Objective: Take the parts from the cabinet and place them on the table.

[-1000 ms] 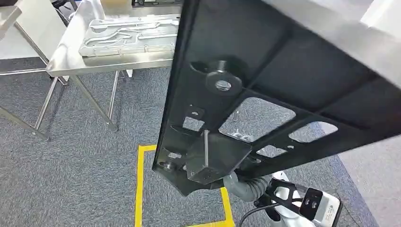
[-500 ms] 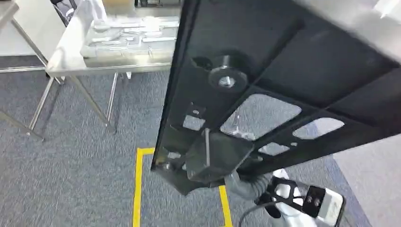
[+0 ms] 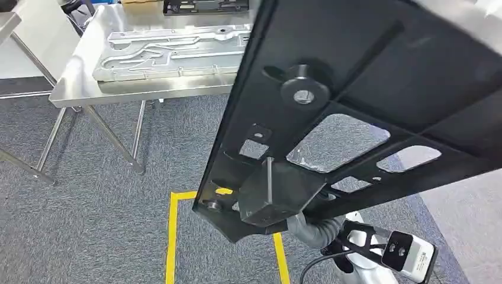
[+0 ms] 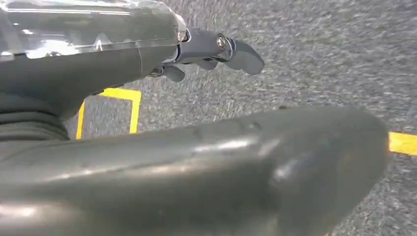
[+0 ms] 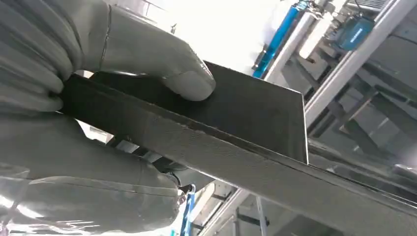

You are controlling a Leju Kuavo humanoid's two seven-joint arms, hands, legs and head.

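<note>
A large black flat part [image 3: 367, 71] with cut-out windows and a round boss hangs tilted across the right of the head view. My right hand [image 5: 98, 98] grips its edge, thumb pressed on one face [image 5: 246, 113]; in the head view only its grey ribbed wrist [image 3: 311, 231] pokes out below the part. My left hand [image 4: 123, 64] hangs over the carpet and holds nothing, its fingers held out. The steel table [image 3: 77, 89] stands ahead at the upper left.
A silver grooved plate [image 3: 166, 50] lies on the table, with a black part [image 3: 201, 7] behind it. Slanted table legs [image 3: 115, 139] reach the grey carpet. A yellow tape outline [image 3: 173, 236] marks the floor near me. A second table corner [image 3: 9, 21] shows far left.
The camera has moved: the table now sits lower and wider in the picture, with the black part at its back showing. My right hand still holds the large black part.
</note>
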